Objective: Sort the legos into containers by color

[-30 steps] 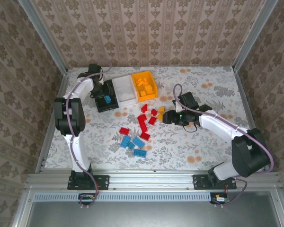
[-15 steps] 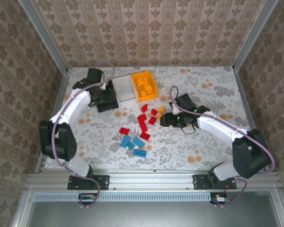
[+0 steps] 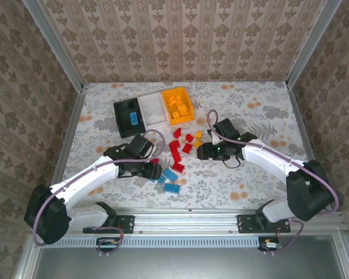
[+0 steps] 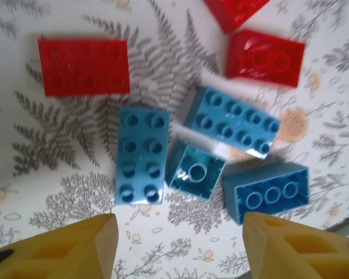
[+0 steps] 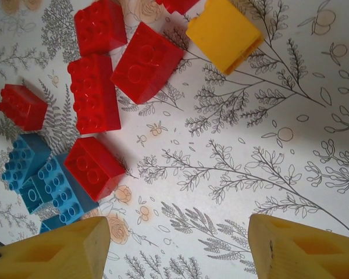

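Observation:
Loose legos lie mid-table: red bricks [image 3: 174, 150], two yellow ones [image 3: 197, 138] and light blue ones [image 3: 171, 175]. My left gripper [image 3: 153, 171] hangs open over the blue cluster. In the left wrist view its open gripper [image 4: 177, 256] sits just short of a long blue brick [image 4: 141, 156] and an upturned blue brick [image 4: 195, 170]. My right gripper [image 3: 201, 151] is open beside the red pile; in its wrist view the gripper [image 5: 177, 250] holds nothing, with a red brick [image 5: 94, 167] and a yellow brick [image 5: 224, 34] ahead. The black bin [image 3: 121, 116] holds a blue brick [image 3: 132, 119].
The white bin [image 3: 152, 110] and the orange-yellow bin [image 3: 188, 107], which holds several yellow bricks, join the black one in a row at the back. Two more blue bricks [image 4: 232, 119] and a flat red brick [image 4: 83, 65] lie past my left fingers. Walls enclose the table.
My left arm has swung from the black bin at the back down to the blue bricks near the front. My right gripper has crept slightly toward the front.

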Robot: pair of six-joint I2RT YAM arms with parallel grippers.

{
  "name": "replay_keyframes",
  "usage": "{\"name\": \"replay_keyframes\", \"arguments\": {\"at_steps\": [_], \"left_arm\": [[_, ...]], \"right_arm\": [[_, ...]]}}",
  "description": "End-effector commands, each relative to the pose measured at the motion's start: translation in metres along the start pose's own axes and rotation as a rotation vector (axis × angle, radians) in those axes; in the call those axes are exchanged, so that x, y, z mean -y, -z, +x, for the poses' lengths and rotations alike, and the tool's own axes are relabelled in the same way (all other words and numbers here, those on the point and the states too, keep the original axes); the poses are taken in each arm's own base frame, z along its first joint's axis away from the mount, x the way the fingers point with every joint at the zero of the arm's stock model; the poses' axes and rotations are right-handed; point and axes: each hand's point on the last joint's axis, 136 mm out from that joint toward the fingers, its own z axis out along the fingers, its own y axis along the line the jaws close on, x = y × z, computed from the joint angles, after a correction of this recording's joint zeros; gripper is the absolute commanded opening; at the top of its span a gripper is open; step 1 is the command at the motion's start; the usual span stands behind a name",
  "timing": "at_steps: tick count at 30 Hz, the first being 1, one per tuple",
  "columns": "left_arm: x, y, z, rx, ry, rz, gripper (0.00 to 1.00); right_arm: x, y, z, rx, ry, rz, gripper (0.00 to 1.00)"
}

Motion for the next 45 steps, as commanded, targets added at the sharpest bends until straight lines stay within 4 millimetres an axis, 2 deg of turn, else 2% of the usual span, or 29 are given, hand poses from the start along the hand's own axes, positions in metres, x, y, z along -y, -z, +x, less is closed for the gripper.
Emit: {"name": "replay_keyframes", "arguments": {"at_steps": [1, 8, 18, 33, 42, 43, 45], "left_arm": [[-0.002, -0.008, 0.013, -0.021, 0.016, -0.025, 0.59], [-0.007, -0.019, 0.031, -0.071, 0.000, -0.069, 0.59], [-0.018, -0.036, 0.033, -0.114, -0.027, -0.133, 0.59], [-0.030, -0.064, 0.022, -0.157, -0.060, -0.185, 0.58], [-0.030, -0.070, 0.008, -0.150, -0.069, -0.173, 0.57], [-0.029, -0.070, 0.007, -0.151, -0.072, -0.173, 0.57], [-0.027, -0.071, 0.004, -0.149, -0.074, -0.168, 0.56]], "right_arm": [[0.002, 0.005, 0.005, 0.016, -0.002, 0.013, 0.66], [0.005, 0.008, 0.007, 0.030, -0.001, 0.019, 0.66], [0.006, 0.007, 0.008, 0.030, 0.005, 0.022, 0.66], [0.007, 0.002, 0.007, 0.018, 0.005, 0.029, 0.66], [0.004, 0.004, 0.003, 0.026, 0.004, 0.023, 0.66], [0.007, -0.003, 0.006, 0.004, -0.003, 0.033, 0.66], [0.007, -0.003, 0.006, 0.004, -0.005, 0.032, 0.66]]}}
